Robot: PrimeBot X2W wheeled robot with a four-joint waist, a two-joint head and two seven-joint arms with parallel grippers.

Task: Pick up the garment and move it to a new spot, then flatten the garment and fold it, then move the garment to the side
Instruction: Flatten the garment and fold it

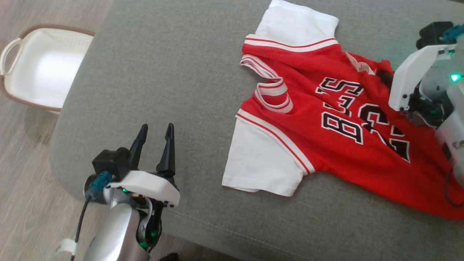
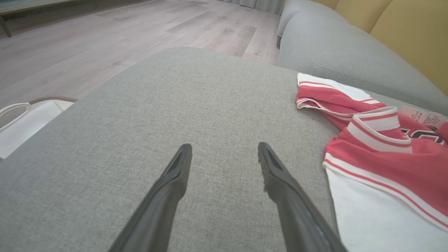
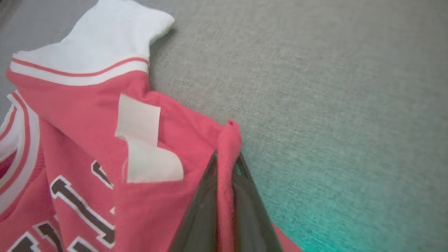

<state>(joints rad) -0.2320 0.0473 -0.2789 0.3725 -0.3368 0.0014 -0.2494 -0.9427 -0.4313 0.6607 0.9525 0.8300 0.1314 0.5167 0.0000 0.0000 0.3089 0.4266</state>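
Note:
The garment (image 1: pixel 326 119) is a red jersey with white sleeves and black-and-white lettering, spread on the grey cushion (image 1: pixel 181 72). Its near white sleeve (image 2: pixel 378 217) and striped collar lie to the right of my left gripper (image 2: pixel 224 148). That left gripper (image 1: pixel 156 130) hovers open over bare cushion, apart from the cloth. My right gripper (image 3: pixel 226 159) is shut on a raised fold of the jersey's red edge (image 3: pixel 229 136), beside a white label (image 3: pixel 147 147). In the head view the right arm's white wrist housing (image 1: pixel 413 79) covers that grip.
A white laundry basket (image 1: pixel 40 65) with a brown rim stands on the wooden floor left of the cushion. The cushion's rounded left edge drops off near my left arm. A second grey cushion (image 2: pixel 350 52) and yellow backrest (image 2: pixel 413 31) lie beyond the jersey.

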